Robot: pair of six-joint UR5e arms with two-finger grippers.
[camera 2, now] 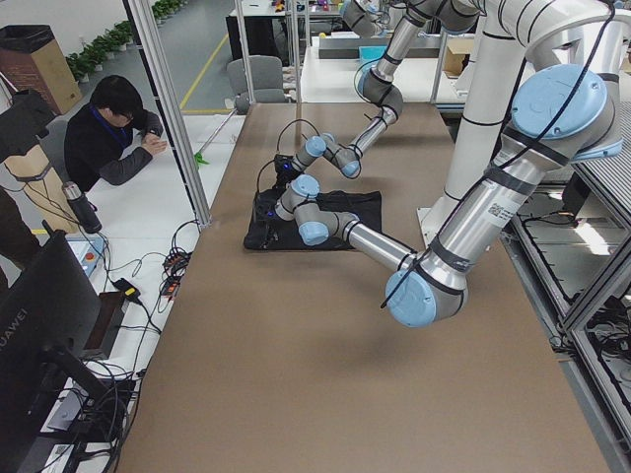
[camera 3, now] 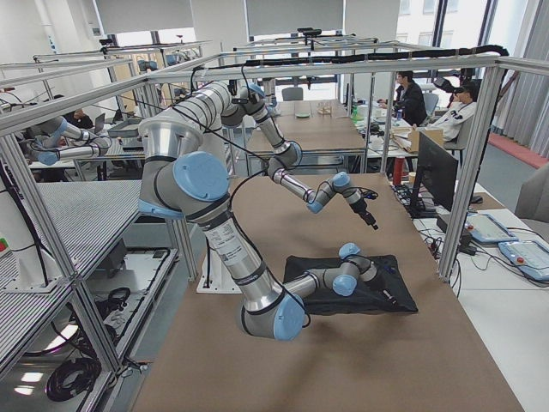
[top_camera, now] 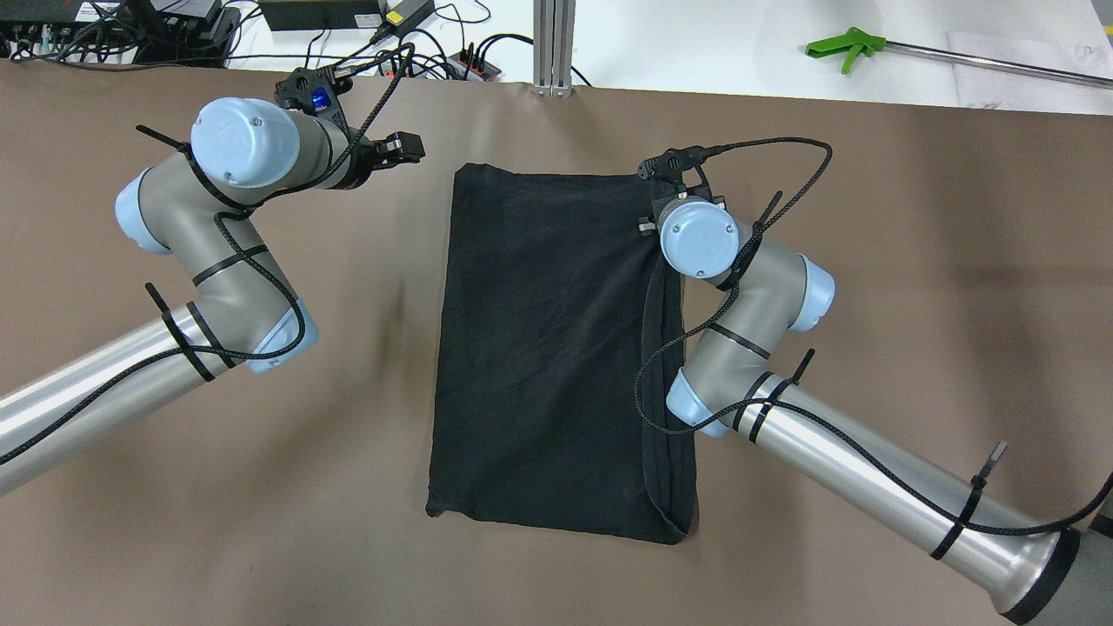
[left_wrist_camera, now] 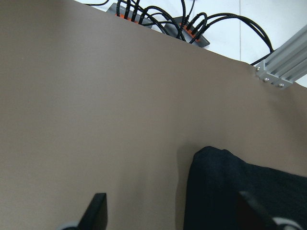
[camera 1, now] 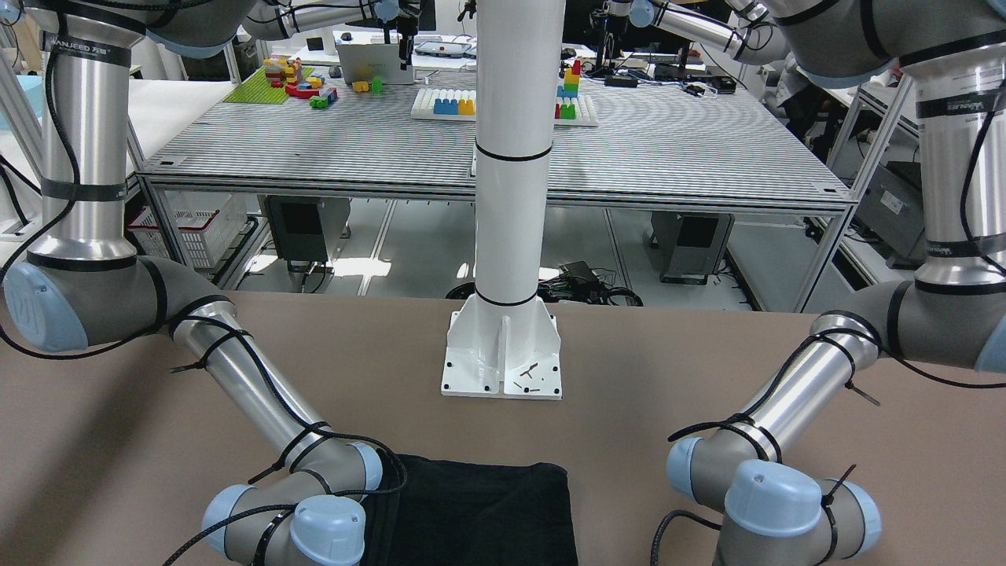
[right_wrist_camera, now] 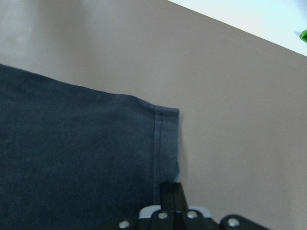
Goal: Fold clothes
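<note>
Overhead exterior: garment is laid flat on the table as a narrow rectangle, lengthwise folds judged done, crosswise folds left; left gripper is held released beside its far-left corner, right gripper clenched, apparently on the far-right hem.

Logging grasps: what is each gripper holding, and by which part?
The right gripper pinches the black garment by its hemmed corner; left gripper open, holding nothing.
</note>
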